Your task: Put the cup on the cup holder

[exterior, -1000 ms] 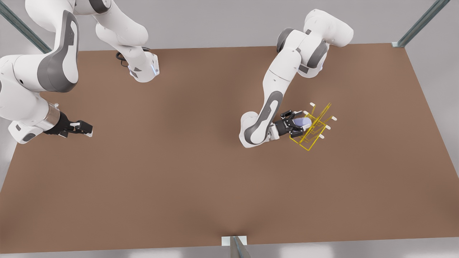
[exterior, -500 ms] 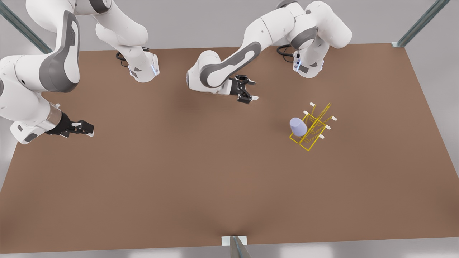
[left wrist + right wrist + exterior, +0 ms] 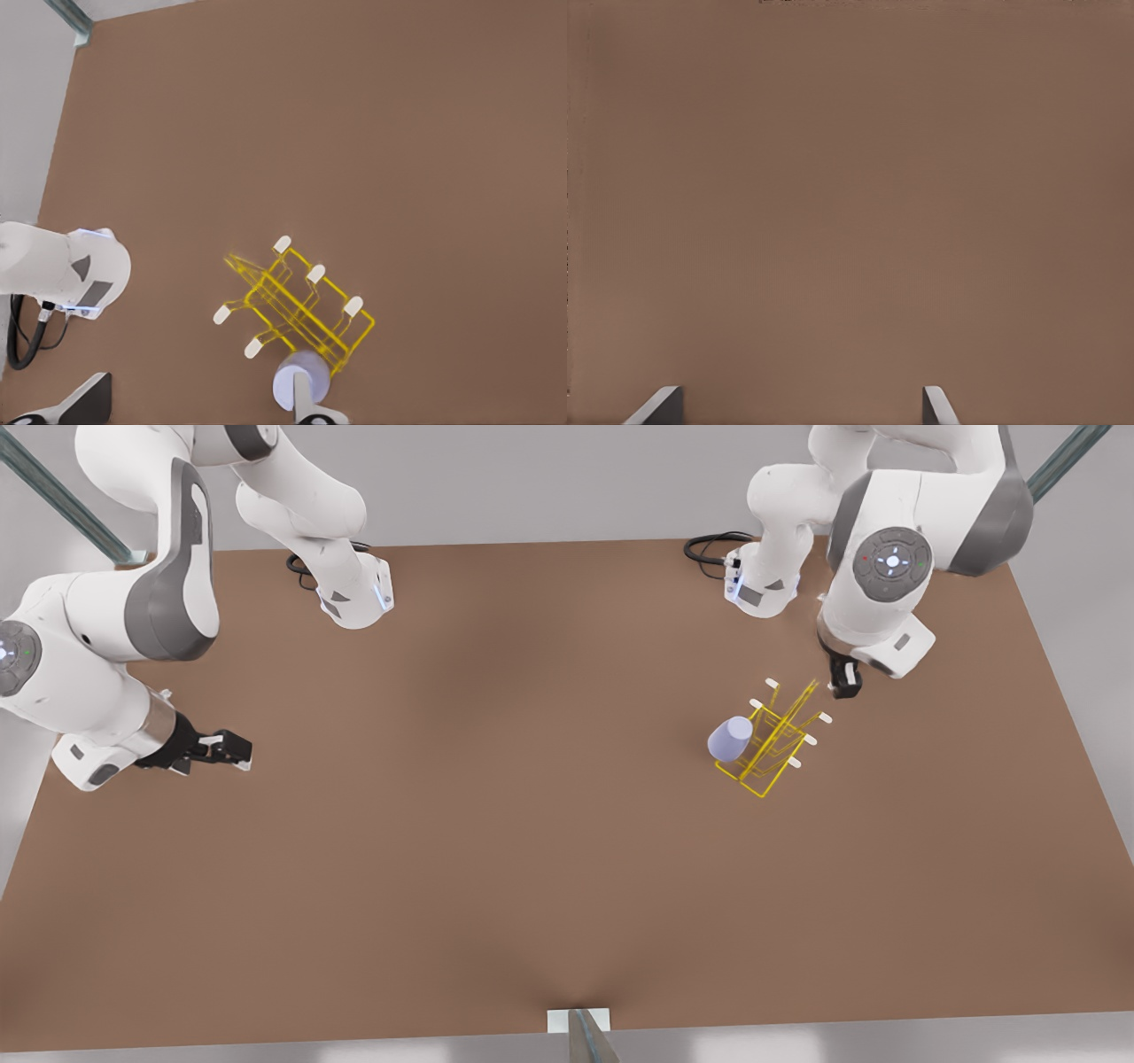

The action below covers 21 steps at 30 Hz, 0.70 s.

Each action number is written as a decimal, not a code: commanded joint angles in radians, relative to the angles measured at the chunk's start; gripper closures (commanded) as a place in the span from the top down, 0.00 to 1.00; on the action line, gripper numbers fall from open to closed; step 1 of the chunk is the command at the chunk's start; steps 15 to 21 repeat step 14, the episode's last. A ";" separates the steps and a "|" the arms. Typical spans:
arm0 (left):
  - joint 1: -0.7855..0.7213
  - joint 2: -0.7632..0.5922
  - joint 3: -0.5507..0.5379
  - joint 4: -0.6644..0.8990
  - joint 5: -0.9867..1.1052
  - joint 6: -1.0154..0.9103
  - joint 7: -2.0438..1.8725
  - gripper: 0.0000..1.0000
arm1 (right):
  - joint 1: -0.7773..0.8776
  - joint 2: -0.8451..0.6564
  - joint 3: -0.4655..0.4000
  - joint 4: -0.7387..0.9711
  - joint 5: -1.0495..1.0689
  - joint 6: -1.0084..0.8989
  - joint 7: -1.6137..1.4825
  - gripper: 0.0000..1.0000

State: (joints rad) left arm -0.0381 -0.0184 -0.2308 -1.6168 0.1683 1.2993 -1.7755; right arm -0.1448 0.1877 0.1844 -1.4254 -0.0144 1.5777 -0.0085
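Note:
The lavender-blue cup (image 3: 731, 738) hangs tilted on a peg at the side of the yellow wire cup holder (image 3: 778, 746) that faces the front view's left, with no gripper touching it. My left gripper (image 3: 843, 677) hovers just behind the rack, toward the front view's right. The left wrist view looks down on the cup holder (image 3: 297, 305) and the cup (image 3: 285, 379), with the left gripper (image 3: 199, 412) open and one fingertip (image 3: 308, 403) overlapping the cup. My right gripper (image 3: 235, 751) waits low over the table at the front view's left. In its own wrist view the right gripper (image 3: 799, 407) is open over bare tabletop.
Both arm bases (image 3: 354, 598) (image 3: 762, 589) stand at the table's far edge, each with a black cable. Metal frame posts rise at the far corners. A small bracket (image 3: 580, 1020) sits at the middle of the near edge.
The left arm let go of the cup on the rack, swung away over the table's middle, then came back behind the rack. The cup settled slightly. The right gripper drifted a little inward.

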 commanded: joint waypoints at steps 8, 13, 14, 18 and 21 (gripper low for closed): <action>0.029 0.196 -0.061 0.138 -0.115 0.241 1.644 1.00 | -0.002 -0.001 0.001 0.002 -0.001 0.016 0.001 1.00; 0.027 0.202 -0.061 0.138 -0.113 0.241 1.644 1.00 | -0.002 -0.001 0.001 0.002 -0.001 0.013 0.001 1.00; 0.027 0.204 -0.062 0.138 -0.113 0.241 1.644 1.00 | -0.002 -0.001 0.001 0.002 -0.001 0.013 0.001 1.00; 0.027 0.204 -0.062 0.138 -0.113 0.241 1.644 1.00 | -0.002 -0.001 0.001 0.002 -0.001 0.013 0.001 1.00; 0.027 0.204 -0.062 0.138 -0.113 0.241 1.644 1.00 | -0.002 -0.001 0.001 0.002 -0.001 0.013 0.001 1.00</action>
